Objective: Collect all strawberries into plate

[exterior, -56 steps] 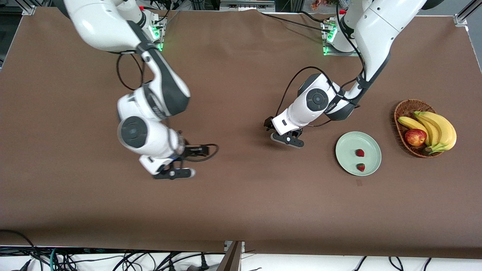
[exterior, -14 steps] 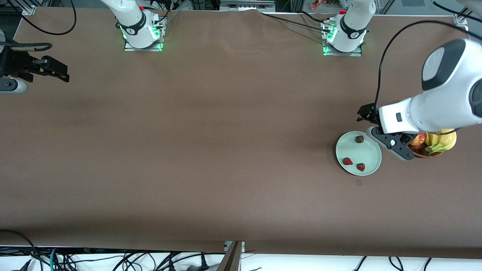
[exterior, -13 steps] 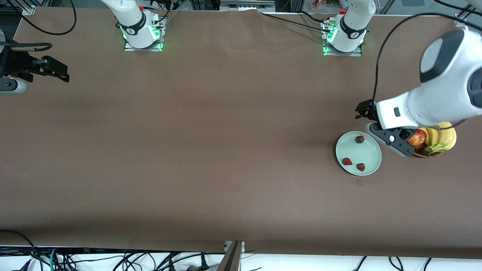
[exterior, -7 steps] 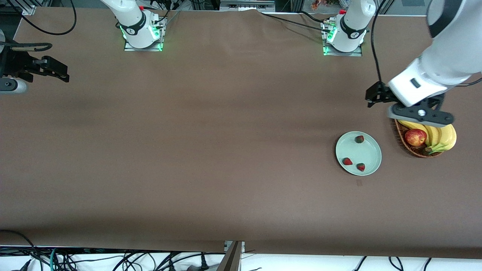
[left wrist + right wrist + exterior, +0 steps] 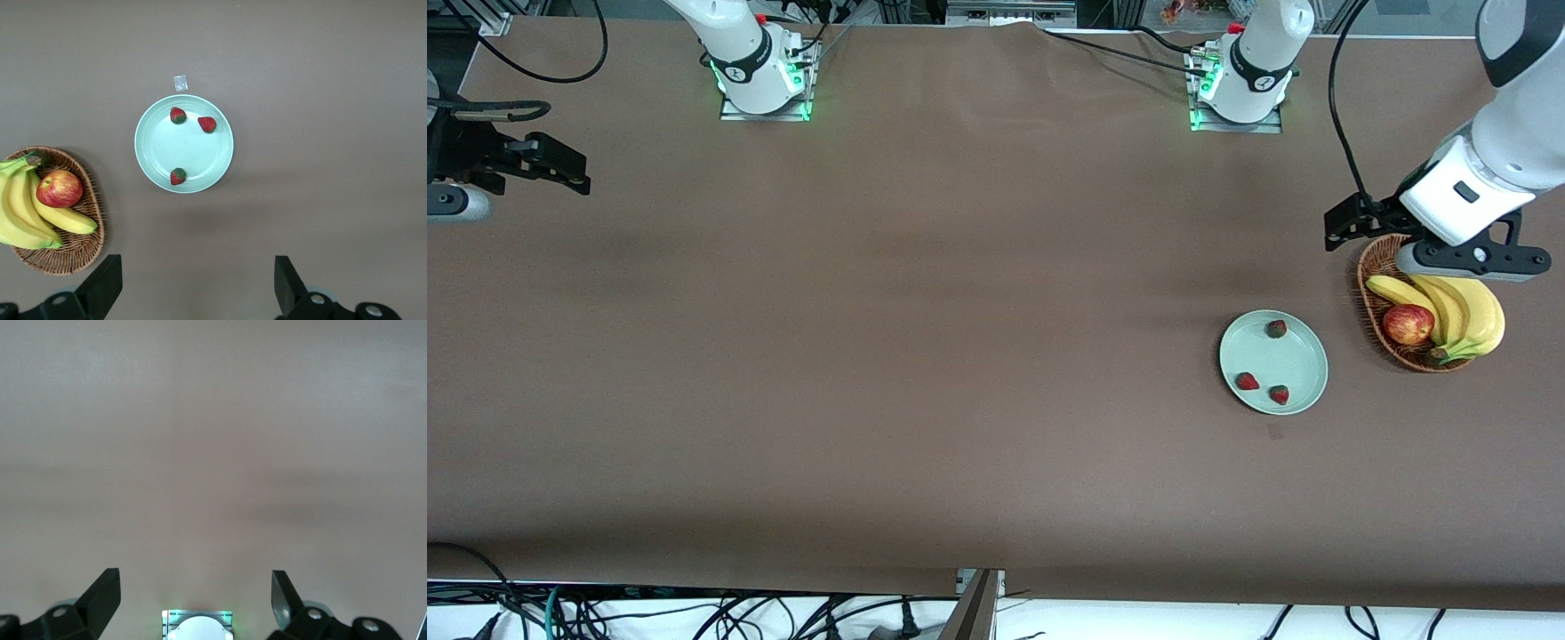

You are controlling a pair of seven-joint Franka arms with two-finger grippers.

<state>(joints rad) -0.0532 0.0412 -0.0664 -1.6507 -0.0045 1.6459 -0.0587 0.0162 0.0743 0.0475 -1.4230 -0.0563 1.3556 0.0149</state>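
Three strawberries [image 5: 1277, 329] [image 5: 1247, 381] [image 5: 1280, 395] lie in the pale mint-green plate [image 5: 1296, 360]. The left wrist view shows the plate [image 5: 160, 143] from above with the same berries [image 5: 178, 115] [image 5: 207, 124] [image 5: 177, 176]. My left gripper [image 5: 1472, 260] is raised over the basket's rim, open and empty; its fingers [image 5: 103, 287] stand wide apart. My right gripper [image 5: 449, 203] waits at the right arm's end of the table, open and empty, as the right wrist view [image 5: 195, 603] shows.
A wicker basket [image 5: 1368, 302] with bananas [image 5: 1463, 307] and a red apple [image 5: 1408, 324] stands beside the plate, toward the left arm's end. It shows in the left wrist view [image 5: 73, 257]. A small pale tag [image 5: 1274, 432] lies near the plate. The right arm's base [image 5: 197, 625] shows in the right wrist view.
A third strawberry has joined the two in the plate. My left gripper has risen and moved from beside the plate to over the basket. The right arm has pulled away to its end.
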